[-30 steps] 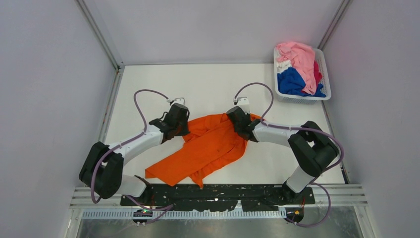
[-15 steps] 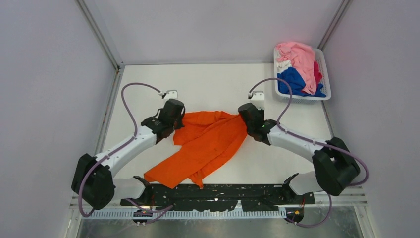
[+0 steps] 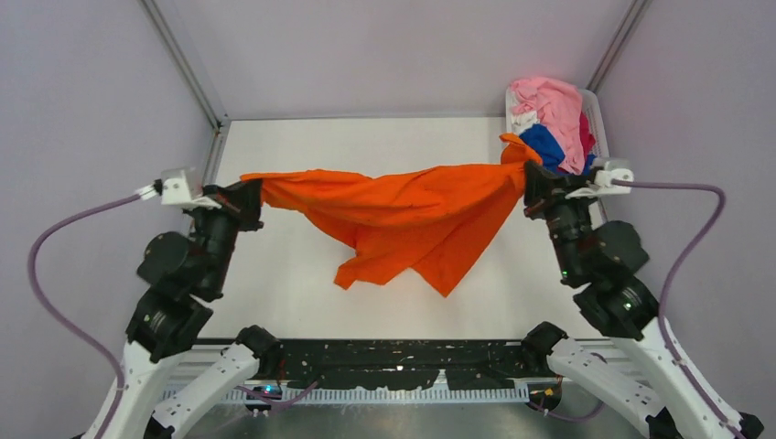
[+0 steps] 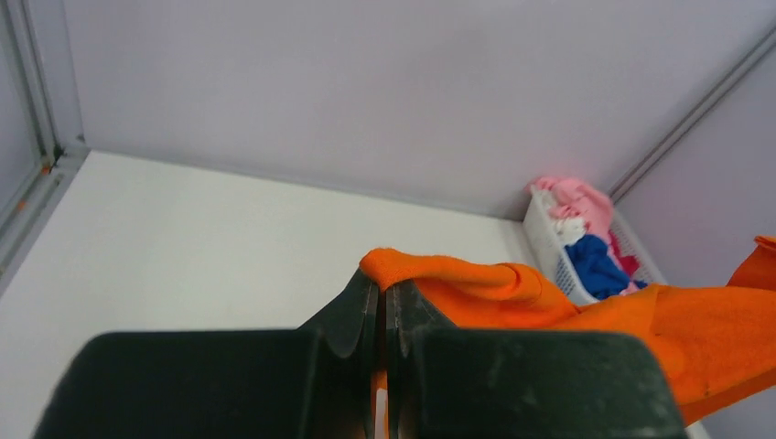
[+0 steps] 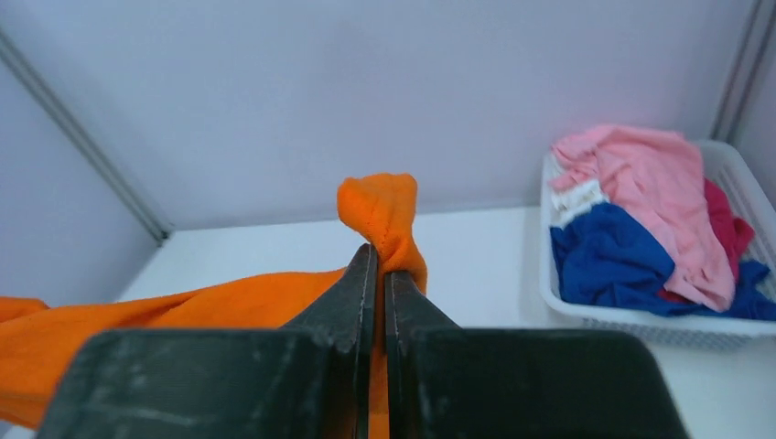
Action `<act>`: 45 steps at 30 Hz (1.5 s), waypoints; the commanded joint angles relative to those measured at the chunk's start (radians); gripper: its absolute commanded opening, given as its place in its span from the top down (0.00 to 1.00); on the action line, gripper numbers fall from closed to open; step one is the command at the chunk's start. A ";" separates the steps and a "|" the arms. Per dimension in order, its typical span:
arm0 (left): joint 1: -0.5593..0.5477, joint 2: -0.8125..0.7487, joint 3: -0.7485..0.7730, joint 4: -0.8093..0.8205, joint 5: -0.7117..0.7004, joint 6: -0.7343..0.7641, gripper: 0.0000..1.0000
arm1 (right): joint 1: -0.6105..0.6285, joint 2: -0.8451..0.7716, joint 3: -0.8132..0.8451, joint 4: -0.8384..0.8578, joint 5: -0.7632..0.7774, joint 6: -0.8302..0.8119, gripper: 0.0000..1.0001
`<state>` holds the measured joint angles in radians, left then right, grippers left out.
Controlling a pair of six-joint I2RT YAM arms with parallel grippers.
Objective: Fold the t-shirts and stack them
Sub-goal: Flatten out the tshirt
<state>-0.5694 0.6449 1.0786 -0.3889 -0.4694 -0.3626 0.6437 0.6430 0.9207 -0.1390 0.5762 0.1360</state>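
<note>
The bright orange t-shirt [image 3: 412,215] hangs stretched in the air between my two grippers, its middle drooping toward the table. My left gripper [image 3: 249,190] is shut on the shirt's left end; in the left wrist view [image 4: 384,285] orange cloth [image 4: 458,279] bulges out from between the jaws. My right gripper [image 3: 531,183] is shut on the right end; in the right wrist view [image 5: 377,261] a knot of orange cloth [image 5: 380,206] sticks up from the jaws. Pink [image 3: 549,101], royal blue [image 3: 542,146], white and magenta t-shirts lie in the basket.
The white mesh basket [image 3: 593,102] stands at the table's far right corner, close behind my right gripper; it also shows in the right wrist view [image 5: 732,160] and the left wrist view [image 4: 547,249]. The white table [image 3: 366,146] is walled on three sides.
Both arms have risen and swung apart, lifting the orange shirt off the table and pulling it out into a stretched span. The left gripper keeps its hold; the right gripper has closed on the shirt.
</note>
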 commanded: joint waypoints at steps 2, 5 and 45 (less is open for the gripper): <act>-0.003 -0.173 0.070 0.075 0.142 0.095 1.00 | -0.004 -0.103 0.184 -0.055 -0.243 -0.052 0.95; -0.002 -0.224 0.109 0.078 0.223 0.120 1.00 | -0.005 -0.132 0.258 -0.094 -0.337 -0.054 0.95; 0.431 0.875 0.101 -0.022 0.353 -0.134 0.00 | -0.264 1.264 0.703 0.006 -0.302 -0.100 0.01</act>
<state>-0.1436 1.5753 1.0977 -0.4824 -0.2062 -0.4812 0.3737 2.0239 1.5780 -0.1905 0.2832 -0.0074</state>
